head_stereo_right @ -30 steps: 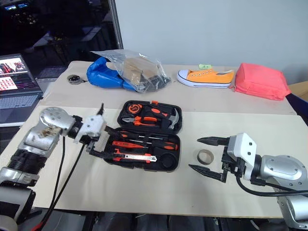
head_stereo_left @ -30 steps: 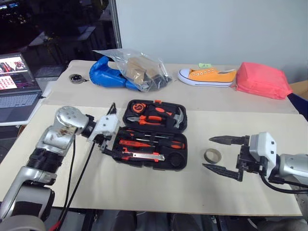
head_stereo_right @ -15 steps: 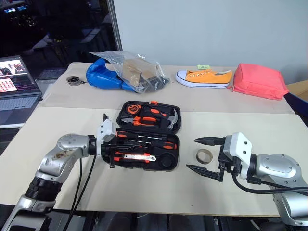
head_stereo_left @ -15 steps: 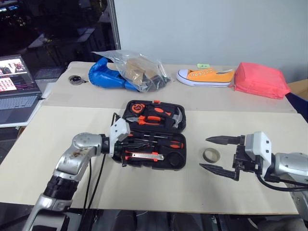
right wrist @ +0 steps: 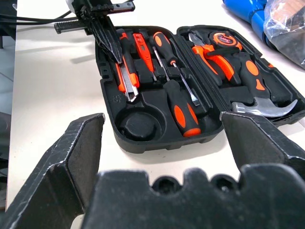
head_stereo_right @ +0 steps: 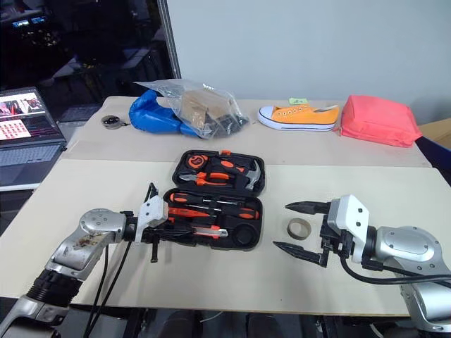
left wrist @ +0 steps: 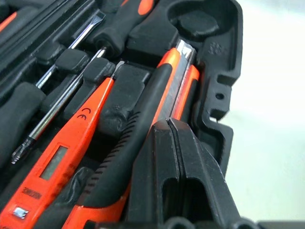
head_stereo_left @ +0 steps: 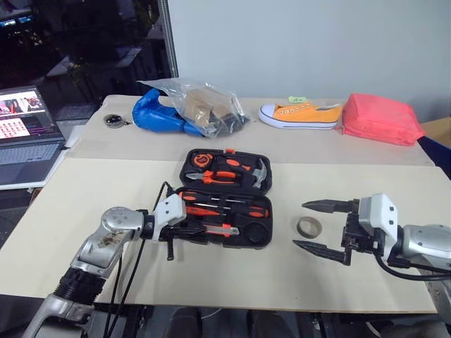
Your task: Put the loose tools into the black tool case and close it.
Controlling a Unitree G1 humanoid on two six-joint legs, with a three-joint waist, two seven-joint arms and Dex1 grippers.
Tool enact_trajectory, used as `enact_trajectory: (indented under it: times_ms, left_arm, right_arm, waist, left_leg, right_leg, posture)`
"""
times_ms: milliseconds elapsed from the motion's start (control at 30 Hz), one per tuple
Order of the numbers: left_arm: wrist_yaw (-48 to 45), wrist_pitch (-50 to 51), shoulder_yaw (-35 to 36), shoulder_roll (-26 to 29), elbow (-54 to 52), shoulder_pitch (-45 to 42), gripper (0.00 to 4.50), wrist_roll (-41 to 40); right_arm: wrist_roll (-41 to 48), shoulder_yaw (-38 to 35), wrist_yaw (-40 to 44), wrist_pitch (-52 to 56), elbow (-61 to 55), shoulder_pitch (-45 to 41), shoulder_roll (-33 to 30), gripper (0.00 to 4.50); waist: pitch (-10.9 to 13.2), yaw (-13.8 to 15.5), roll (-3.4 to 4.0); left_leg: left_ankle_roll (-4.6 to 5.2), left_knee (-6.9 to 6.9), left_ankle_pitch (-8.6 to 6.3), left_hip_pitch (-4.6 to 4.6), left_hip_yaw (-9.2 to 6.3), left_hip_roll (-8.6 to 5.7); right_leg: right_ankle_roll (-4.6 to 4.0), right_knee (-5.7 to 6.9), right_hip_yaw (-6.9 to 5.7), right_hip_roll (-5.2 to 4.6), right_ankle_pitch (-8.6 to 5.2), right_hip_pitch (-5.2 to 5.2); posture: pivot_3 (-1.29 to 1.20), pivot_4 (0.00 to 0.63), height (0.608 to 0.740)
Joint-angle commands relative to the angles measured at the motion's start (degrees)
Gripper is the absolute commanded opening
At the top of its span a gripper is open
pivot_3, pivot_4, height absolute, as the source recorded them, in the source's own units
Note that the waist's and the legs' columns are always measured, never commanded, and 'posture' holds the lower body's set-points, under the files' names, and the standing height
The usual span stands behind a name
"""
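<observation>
The black tool case lies open at the table's centre. In its near half sit two long screwdrivers, a small orange screwdriver and the orange-black utility knife. My left gripper is shut, and its closed fingers rest on top of the knife's handle, holding nothing. The grey tape ring lies on the table to the right of the case. My right gripper is open just right of the ring, with both fingers held well above the table and neither touching it.
Pliers, a hammer and a round tape measure fill the case's far half. At the back lie a blue glove with a plastic bag, an orange shoe and a pink pouch. A laptop stands at the far left.
My left arm has come down from above the case's left end. Its gripper has shut and now lies on the knife. The right arm has stayed still.
</observation>
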Motion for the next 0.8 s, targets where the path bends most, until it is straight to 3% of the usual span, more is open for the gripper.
enact_trajectory:
  times_ms: [33, 133, 233, 500, 800]
  left_arm:
    - [-1.9, 4.1, 2.0, -0.2, 1.7, -0.1, 0.05, -3.7]
    - [-2.5, 12.1, 7.6, -1.8, -5.1, 0.0, 0.05, -15.1]
    - [1.3, 15.0, 9.5, -3.0, -7.6, -0.8, 0.05, -16.7]
    - [10.9, 13.2, 2.2, -4.0, -6.9, 1.6, 0.05, -5.4]
    - [18.0, 9.5, -6.4, -7.3, -2.4, 2.6, 0.05, 5.0]
  right_arm:
    - [1.0, -0.8, -0.7, 1.0, -2.0, -1.0, -0.7, 4.50]
    - [1.3, -0.7, -0.6, 1.8, -2.3, -1.3, -0.7, 4.50]
    - [1.6, -1.1, 0.0, 2.0, -2.1, -1.2, -1.0, 4.50]
    - [1.3, -1.9, 0.9, 1.5, -1.2, -1.1, -1.4, 4.50]
    - [1.5, -4.3, 0.6, 1.7, -2.4, 1.4, -2.0, 4.50]
  waist:
    - [0.0, -0.1, 0.01]
    - [0.0, -0.3, 0.03]
    - [0.0, 0.0, -0.02]
    - [0.0, 0.3, -0.02]
    - [0.0, 0.6, -0.07]
  left_leg:
    - [0.00, -0.01, 0.00, 0.07, -0.01, 0.00]
    - [0.00, -0.07, 0.00, 0.05, 0.00, 0.03]
    - [0.00, -0.09, 0.00, -0.26, -0.03, 0.07]
    - [0.08, -0.07, -0.06, -0.85, -0.06, -0.07]
    - [0.08, -0.06, -0.06, -0.25, -0.04, -0.11]
  right_leg:
    - [-0.01, -0.01, 0.01, 0.00, -0.01, 0.05]
    - [-0.03, -0.01, 0.01, 0.02, -0.01, 0.01]
    - [-0.05, -0.06, -0.05, 0.04, -0.03, -0.26]
    - [-0.02, -0.13, -0.02, -0.04, -0.04, -0.73]
    - [0.05, -0.12, 0.00, -0.10, -0.09, -0.14]
  posture:
    - [0.00, 0.150, 0.740]
    - [0.00, 0.150, 0.740]
    - [0.00, 0.150, 0.740]
    - [0.00, 0.150, 0.740]
    - [0.00, 0.150, 0.740]
